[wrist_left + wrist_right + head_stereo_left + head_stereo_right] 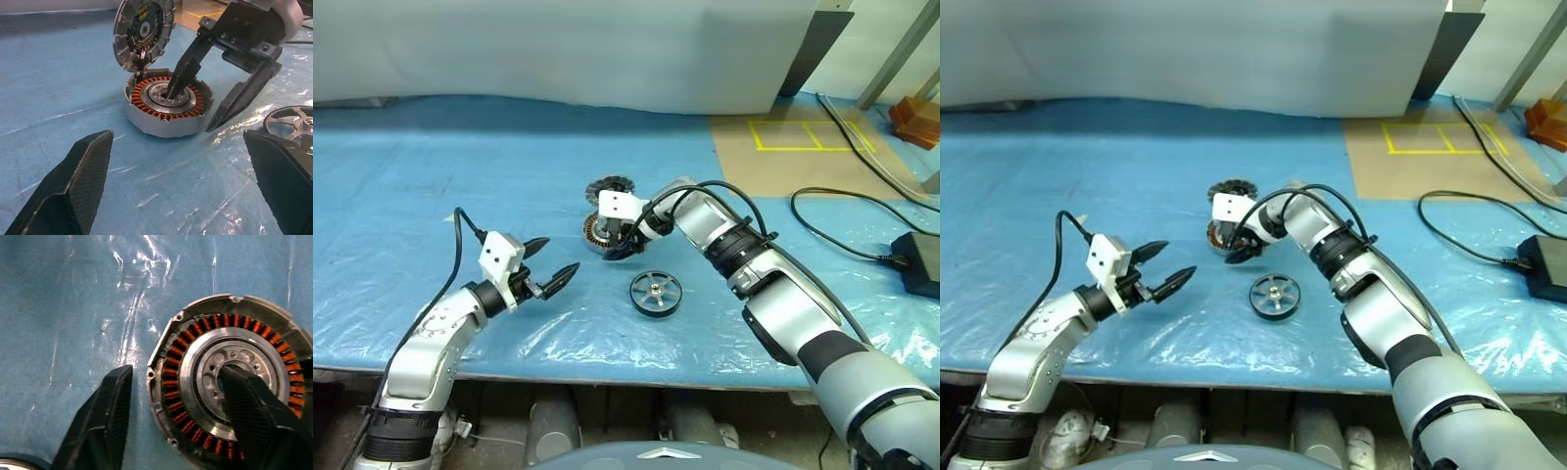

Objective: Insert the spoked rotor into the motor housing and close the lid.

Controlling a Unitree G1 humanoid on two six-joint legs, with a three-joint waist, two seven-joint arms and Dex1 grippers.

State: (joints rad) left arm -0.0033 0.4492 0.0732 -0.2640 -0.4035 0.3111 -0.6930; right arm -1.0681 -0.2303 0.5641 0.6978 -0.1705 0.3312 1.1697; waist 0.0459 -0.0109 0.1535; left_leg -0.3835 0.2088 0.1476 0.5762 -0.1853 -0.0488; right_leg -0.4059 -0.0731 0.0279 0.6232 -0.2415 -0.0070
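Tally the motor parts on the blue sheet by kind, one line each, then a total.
Spoked rotor: 1
Motor housing: 1
Lid, standing open at the housing's edge: 1
Total: 3

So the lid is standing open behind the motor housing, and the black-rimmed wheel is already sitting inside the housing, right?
Not quite. The lid does stand open behind the motor housing, but the spoked rotor lies on the table beside the housing, as the left eye view shows.

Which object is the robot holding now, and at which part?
Nothing is firmly held. The right hand straddles the motor housing wall, not yet shut; the left hand is open, empty.
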